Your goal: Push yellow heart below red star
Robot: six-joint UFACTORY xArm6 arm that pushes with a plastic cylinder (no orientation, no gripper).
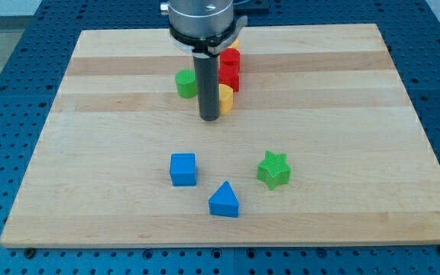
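Note:
My tip [209,118] rests on the board just left of the yellow heart [225,99], touching or nearly touching it and hiding its left part. The red star [229,76] sits right above the yellow heart, close against it. Another red block [230,56] stands above the red star, with a bit of yellow showing at its top edge; the rod hides its left part.
A green cylinder [186,83] stands left of the rod. A blue cube [182,169], a blue triangle [224,200] and a green star [273,169] lie in the lower middle of the wooden board [357,153].

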